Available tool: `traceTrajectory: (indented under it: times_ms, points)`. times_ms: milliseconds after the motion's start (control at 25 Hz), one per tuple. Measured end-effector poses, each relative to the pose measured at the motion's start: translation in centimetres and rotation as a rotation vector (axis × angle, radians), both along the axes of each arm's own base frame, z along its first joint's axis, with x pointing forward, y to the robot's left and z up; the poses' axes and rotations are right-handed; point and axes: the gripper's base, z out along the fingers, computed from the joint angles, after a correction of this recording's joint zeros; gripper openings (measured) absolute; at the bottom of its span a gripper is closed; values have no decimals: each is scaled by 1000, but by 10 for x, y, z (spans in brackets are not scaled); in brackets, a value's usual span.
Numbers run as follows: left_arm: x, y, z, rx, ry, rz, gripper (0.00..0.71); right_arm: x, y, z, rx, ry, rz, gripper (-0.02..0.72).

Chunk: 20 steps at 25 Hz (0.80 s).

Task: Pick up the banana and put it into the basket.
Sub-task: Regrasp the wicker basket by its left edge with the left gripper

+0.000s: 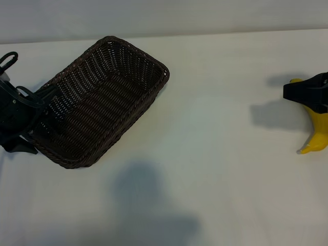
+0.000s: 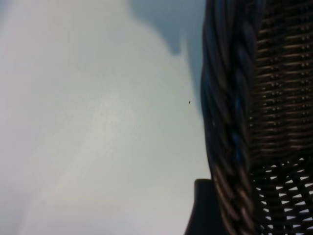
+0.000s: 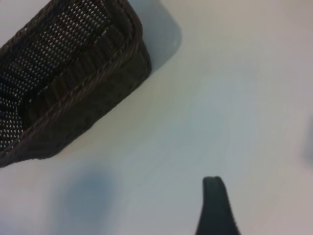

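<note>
Left gripper [image 1: 32,134] is sitting at the left end of the basket [image 1: 102,100], near the table's left edge; its fingers are standing well apart, but whether they are bearing on the rim cannot be told. In the left wrist view one dark fingertip [image 2: 203,210] is showing just beside the braided rim [image 2: 230,122], on the outer side of the basket wall, with bare white table [image 2: 98,122] next to it. Right gripper [image 1: 310,92] is sitting at the table's right edge, directly over the banana [image 1: 318,134]; its fingers are standing fairly wide, and whether they are closing on the banana cannot be told, since the black body is covering the fruit's middle. The banana's lower tip is poking out below the gripper and a small yellow end [image 1: 295,81] above it. The right wrist view is showing one dark fingertip [image 3: 215,205] over bare table, with the basket far off. The dark-brown wicker basket is lying skewed toward the table's far-left corner, well apart from the banana.
</note>
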Motion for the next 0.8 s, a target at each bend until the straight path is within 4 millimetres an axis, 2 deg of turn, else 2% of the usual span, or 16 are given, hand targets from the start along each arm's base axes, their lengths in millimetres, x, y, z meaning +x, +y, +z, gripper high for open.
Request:
traceTrajectory:
  times_ms: [400, 800]
  points:
    - [2, 0, -1, -1, 2, 64, 557, 1, -1, 0, -5, -6, -11, 488]
    - [11, 1, -30, 10, 14, 100, 557, 1, -1, 0, -5, -6, -11, 488]
